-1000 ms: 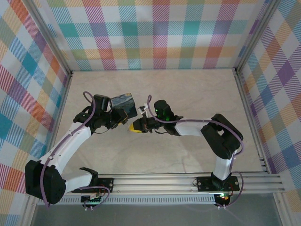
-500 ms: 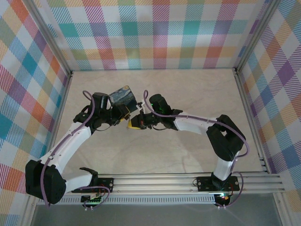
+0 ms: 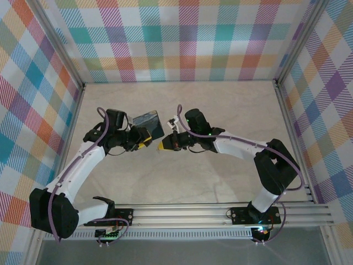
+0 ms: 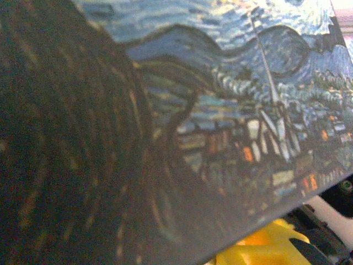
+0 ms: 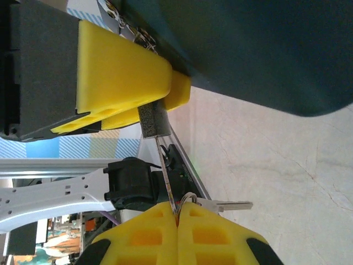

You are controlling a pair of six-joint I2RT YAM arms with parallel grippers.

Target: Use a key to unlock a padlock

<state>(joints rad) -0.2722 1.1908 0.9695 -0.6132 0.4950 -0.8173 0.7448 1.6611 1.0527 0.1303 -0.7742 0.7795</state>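
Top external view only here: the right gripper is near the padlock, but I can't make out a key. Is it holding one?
Observer: Yes. In the right wrist view the right gripper is shut on the key, a thin blade reaching up toward the padlock.
Operator: Anything hanging off it?
Observer: A ring with a second key, beside the fingertips.
Operator: Face of the large flat thing beside the padlock?
Observer: Left wrist view: swirling sky, steeple, lit windows.

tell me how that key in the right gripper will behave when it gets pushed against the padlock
The key looks thin and stiff, so it should push without flopping. Only its end is pinched in the shut right gripper, so it may pivot or slip against the padlock.
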